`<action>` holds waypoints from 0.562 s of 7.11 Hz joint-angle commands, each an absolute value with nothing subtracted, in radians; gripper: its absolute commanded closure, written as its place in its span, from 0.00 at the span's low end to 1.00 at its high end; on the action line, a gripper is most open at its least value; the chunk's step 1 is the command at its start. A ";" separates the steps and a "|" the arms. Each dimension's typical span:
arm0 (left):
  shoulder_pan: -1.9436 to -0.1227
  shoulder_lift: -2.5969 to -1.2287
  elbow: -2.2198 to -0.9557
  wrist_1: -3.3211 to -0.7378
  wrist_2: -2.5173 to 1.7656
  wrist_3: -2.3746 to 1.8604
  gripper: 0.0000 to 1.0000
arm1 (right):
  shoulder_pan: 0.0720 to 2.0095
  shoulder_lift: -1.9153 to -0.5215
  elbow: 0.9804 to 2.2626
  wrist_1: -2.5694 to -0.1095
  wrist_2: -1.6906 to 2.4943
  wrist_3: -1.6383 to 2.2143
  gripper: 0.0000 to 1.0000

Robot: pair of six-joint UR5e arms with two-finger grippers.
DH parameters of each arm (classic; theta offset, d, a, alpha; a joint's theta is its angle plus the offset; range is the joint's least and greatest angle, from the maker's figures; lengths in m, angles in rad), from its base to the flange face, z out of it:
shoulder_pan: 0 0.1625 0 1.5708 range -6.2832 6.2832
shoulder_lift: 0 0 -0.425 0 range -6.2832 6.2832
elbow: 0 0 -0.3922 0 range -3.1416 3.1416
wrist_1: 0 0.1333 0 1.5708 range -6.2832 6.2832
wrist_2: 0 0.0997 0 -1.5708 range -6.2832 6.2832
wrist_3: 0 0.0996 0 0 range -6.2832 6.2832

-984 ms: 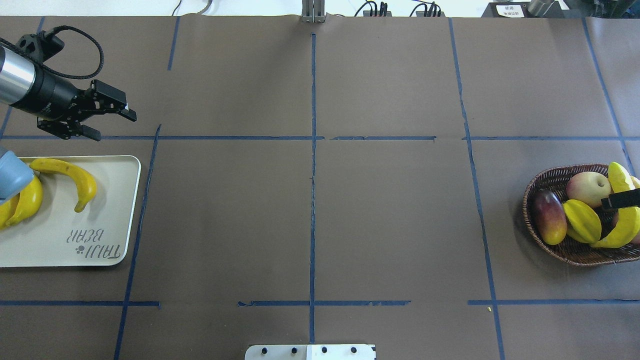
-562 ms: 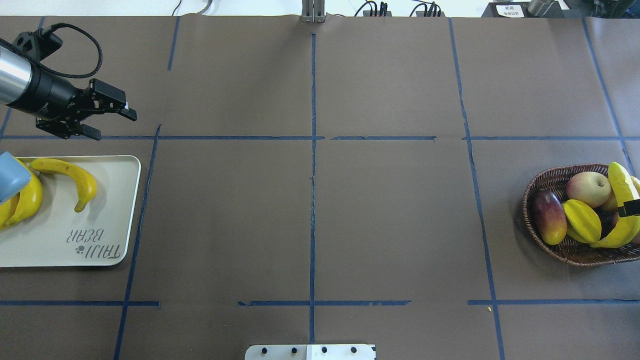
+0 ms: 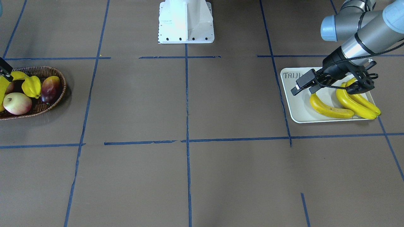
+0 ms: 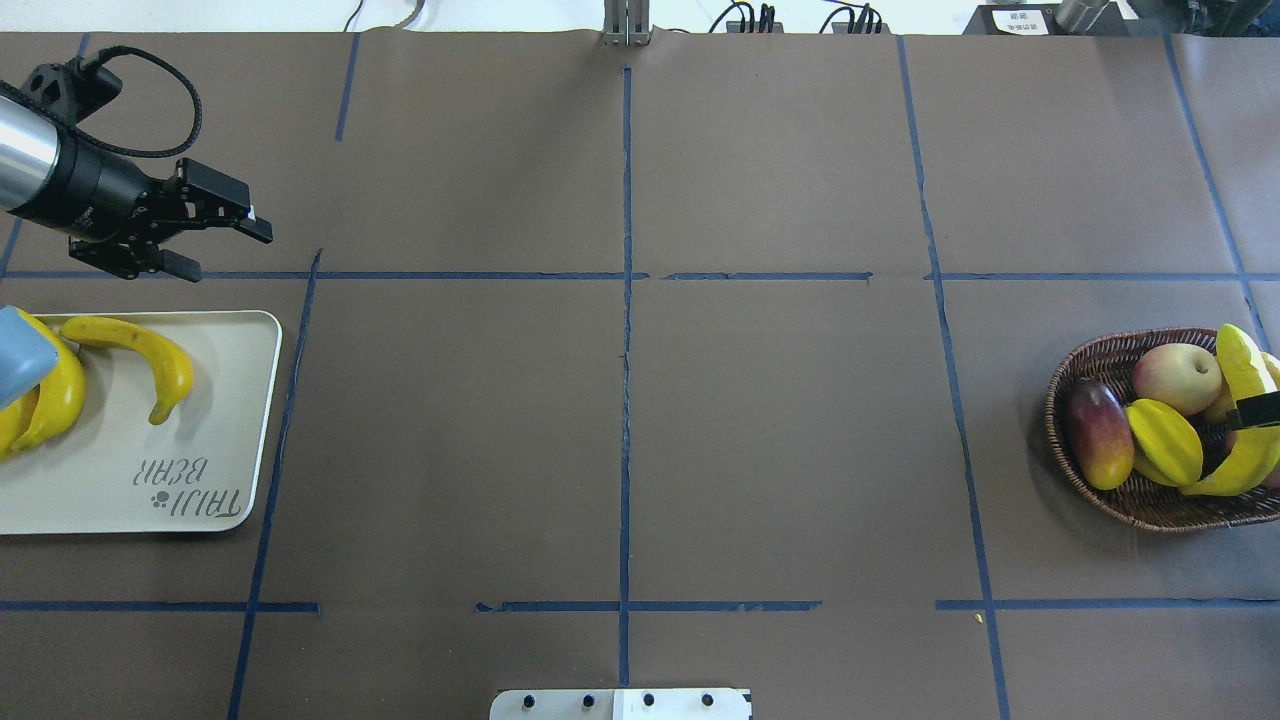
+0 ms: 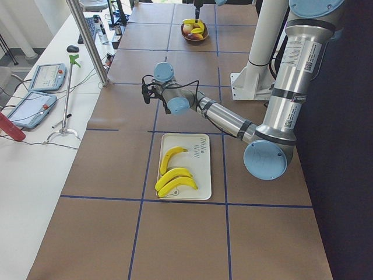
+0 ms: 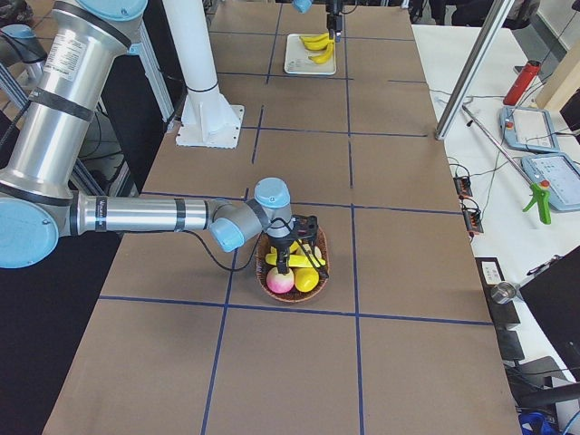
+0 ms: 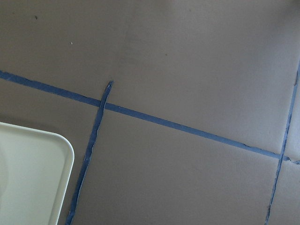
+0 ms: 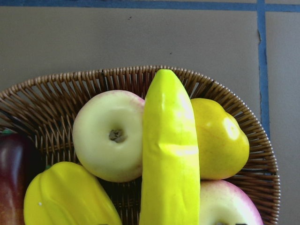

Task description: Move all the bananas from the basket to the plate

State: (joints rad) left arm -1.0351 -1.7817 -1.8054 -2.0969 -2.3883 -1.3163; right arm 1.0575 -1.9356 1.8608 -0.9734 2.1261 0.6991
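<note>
The right gripper [image 4: 1258,411] is still at the right edge of the overhead view. One dark finger lies across the last banana [image 4: 1248,462] in the wicker basket [image 4: 1075,365], clamped or not I cannot tell. The banana hasn't lifted, so the pick looks unfinished. Upper left, the left gripper [image 4: 233,252] hangs spread and empty beyond the plate [image 4: 200,420] holding three bananas [image 3: 328,111].
</note>
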 commanded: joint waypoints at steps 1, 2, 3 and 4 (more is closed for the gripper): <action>-1.034 -1.781 -1.805 -2.097 -2.388 -1.316 0.00 | 1.026 -1.930 1.847 -0.976 2.126 0.699 0.18; -1.034 -1.781 -1.804 -2.097 -2.387 -1.316 0.00 | 1.010 -1.930 1.847 -0.976 2.126 0.699 0.23; -1.034 -1.781 -1.804 -2.097 -2.388 -1.316 0.00 | 1.005 -1.930 1.847 -0.976 2.126 0.698 0.35; -1.034 -1.781 -1.804 -2.097 -2.388 -1.316 0.00 | 1.005 -1.930 1.850 -0.976 2.132 0.698 0.69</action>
